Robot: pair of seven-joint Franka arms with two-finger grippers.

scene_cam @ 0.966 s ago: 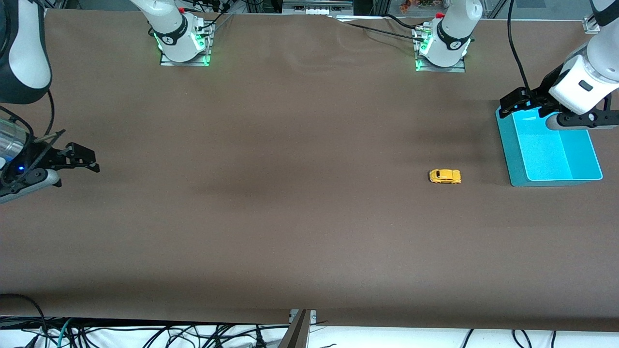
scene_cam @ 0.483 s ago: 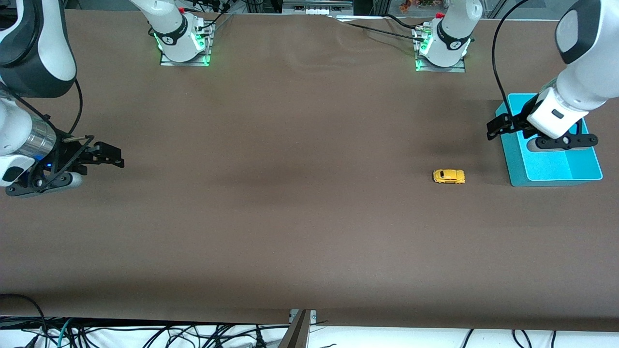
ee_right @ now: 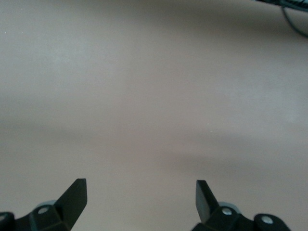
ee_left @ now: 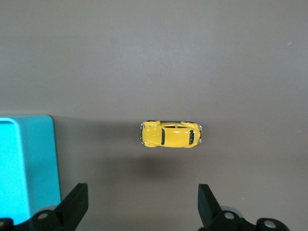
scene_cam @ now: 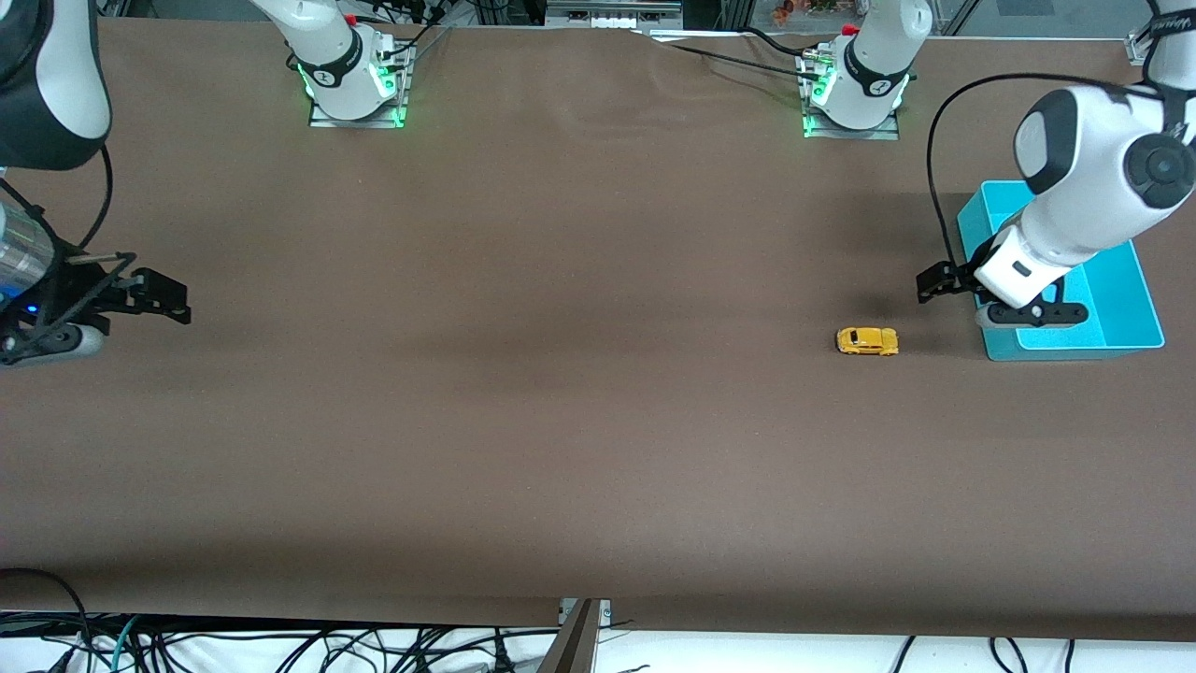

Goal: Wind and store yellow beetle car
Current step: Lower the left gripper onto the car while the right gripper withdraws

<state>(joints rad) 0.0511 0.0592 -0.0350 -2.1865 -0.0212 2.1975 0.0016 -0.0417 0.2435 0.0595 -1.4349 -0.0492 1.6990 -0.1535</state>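
Tabletop (scene_cam: pixel 561 374): brown, one long surface, both arm bases along its edge farthest from the front camera.

Car (scene_cam: pixel 867 341): small, yellow, beetle-shaped. Sits on its wheels on the bare tabletop toward the left arm's end, lengthwise along the table. Dark windows show in the left wrist view (ee_left: pixel 171 135). Nothing touches it.

Bin (scene_cam: pixel 1121 308): teal, open-topped, rectangular. Stands near the car, closer still to the left arm's end of the table, a strip of bare tabletop between the two. One corner of it shows in the left wrist view (ee_left: pixel 29 163). What shows of its inside holds nothing; part is covered by the arm.

Left hand (scene_cam: pixel 934 282): up in the air, over the strip of tabletop just beside the bin's wall on the car's side. The wrist and forearm lie over the bin. Fingers (ee_left: pixel 74 202) spread wide, nothing between them. In the left wrist view (ee_left: pixel 142 204) the car lies ahead of the fingertips, roughly centred between them, not in contact.

Right hand (scene_cam: pixel 168 301): at the right arm's end of the table, over bare tabletop, well apart from car and bin. Fingers (ee_right: pixel 74 197) spread wide, empty. Its wrist view (ee_right: pixel 140 199) shows only plain tabletop and a bit of cable at one corner. This arm is moving.
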